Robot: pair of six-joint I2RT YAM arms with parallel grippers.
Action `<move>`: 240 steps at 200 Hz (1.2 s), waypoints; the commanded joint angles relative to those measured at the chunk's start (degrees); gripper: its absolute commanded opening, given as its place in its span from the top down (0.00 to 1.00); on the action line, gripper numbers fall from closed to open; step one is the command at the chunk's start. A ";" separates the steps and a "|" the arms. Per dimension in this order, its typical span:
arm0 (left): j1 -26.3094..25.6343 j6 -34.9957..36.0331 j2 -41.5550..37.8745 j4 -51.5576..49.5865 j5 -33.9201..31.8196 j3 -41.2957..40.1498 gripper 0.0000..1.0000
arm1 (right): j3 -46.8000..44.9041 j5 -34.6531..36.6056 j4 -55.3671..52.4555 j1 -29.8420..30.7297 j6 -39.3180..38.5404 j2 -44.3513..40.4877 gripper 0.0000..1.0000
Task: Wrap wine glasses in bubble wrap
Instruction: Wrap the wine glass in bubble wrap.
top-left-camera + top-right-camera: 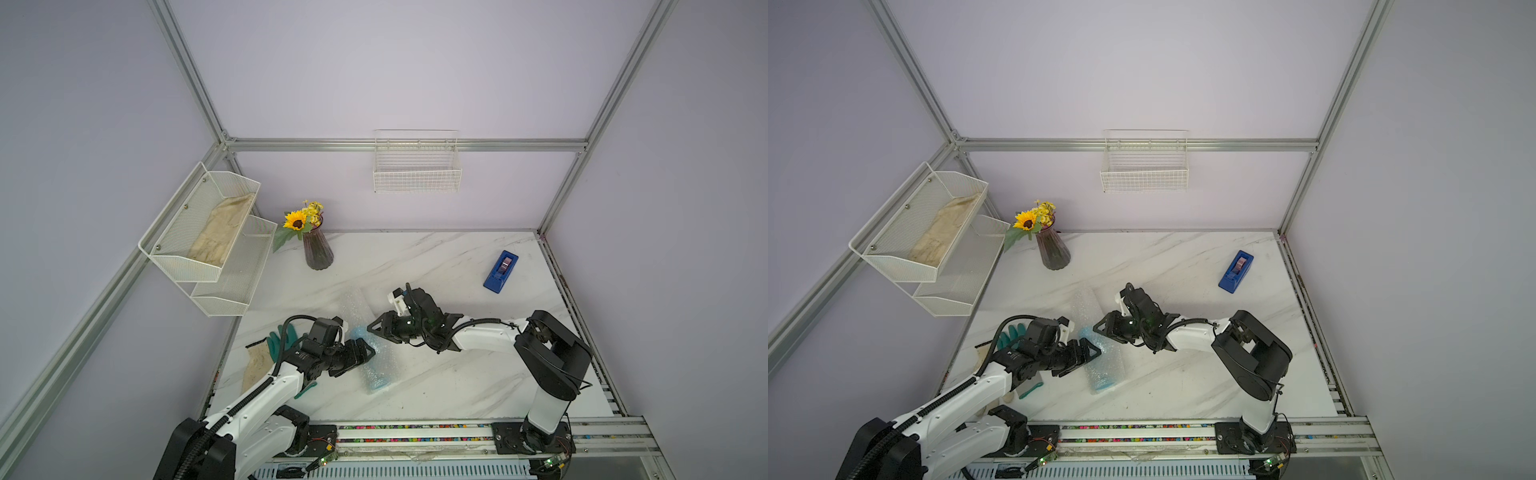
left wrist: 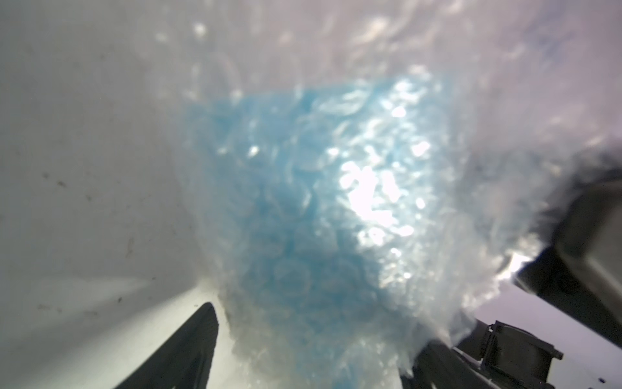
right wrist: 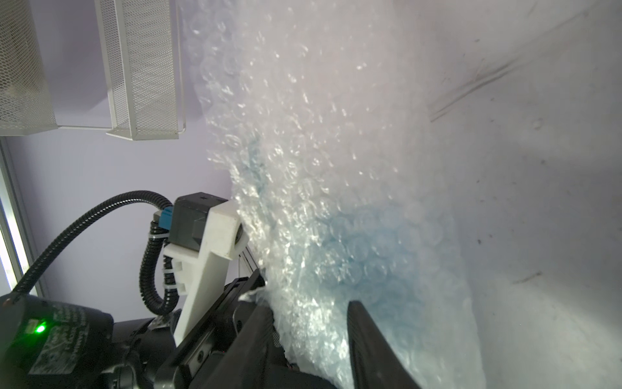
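The bubble wrap (image 1: 353, 303) (image 1: 1086, 303) lies rolled in a long tube on the marble table, seen in both top views. The light-blue wine glass (image 1: 380, 374) (image 1: 1104, 374) shows through the film inside the tube. My left gripper (image 1: 370, 351) (image 1: 1096, 352) reaches the tube from the left. In the left wrist view it (image 2: 318, 326) is open astride the wrapped wine glass (image 2: 286, 202), one finger clear of the film. My right gripper (image 1: 371, 327) (image 1: 1096, 326) meets the tube from the right. In the right wrist view it (image 3: 308, 304) is part open at the bubble wrap (image 3: 303, 134), with the wine glass (image 3: 370, 242) just beyond its tips.
A dark ribbed vase with a sunflower (image 1: 318, 253) stands at the back left. A blue tape dispenser (image 1: 500, 271) lies at the back right. A green glove (image 1: 278, 340) and a beige cloth (image 1: 255, 365) lie under my left arm. White mesh shelves (image 1: 208, 241) hang on the left wall.
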 commanded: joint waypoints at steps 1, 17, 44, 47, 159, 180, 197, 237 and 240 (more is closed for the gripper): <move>-0.23 3.58 0.26 2.24 0.14 -2.06 0.25 | 1.52 1.20 -1.76 0.42 0.17 -0.49 0.59; -0.26 5.06 0.01 2.76 -0.10 -2.30 0.26 | 1.28 1.65 -2.34 -0.20 -0.10 -1.42 0.58; -0.35 7.45 0.59 4.70 1.00 -2.44 0.30 | 0.93 1.52 -3.36 -1.86 -0.93 -3.26 0.58; -0.36 7.72 0.70 5.09 1.34 -2.47 0.31 | 0.91 1.51 -3.58 -2.14 -1.09 -3.48 0.58; -8.16 16.73 14.83 12.73 2.77 7.63 0.49 | -7.20 1.21 -12.43 -21.09 -8.05 -19.42 0.58; -10.35 18.12 18.37 13.34 2.55 10.95 0.52 | -8.16 1.94 -15.55 -27.21 -11.37 -23.39 0.58; -11.26 19.11 20.22 13.81 2.55 12.77 0.54 | -9.31 1.00 -16.57 -32.77 -13.18 -26.41 0.58; -11.62 21.53 25.24 15.50 4.82 16.85 0.59 | -11.33 0.25 -18.45 -44.51 -17.09 -29.07 0.59; -11.68 21.65 25.80 15.54 4.96 17.15 0.59 | -11.65 0.27 -18.51 -45.50 -17.26 -29.16 0.59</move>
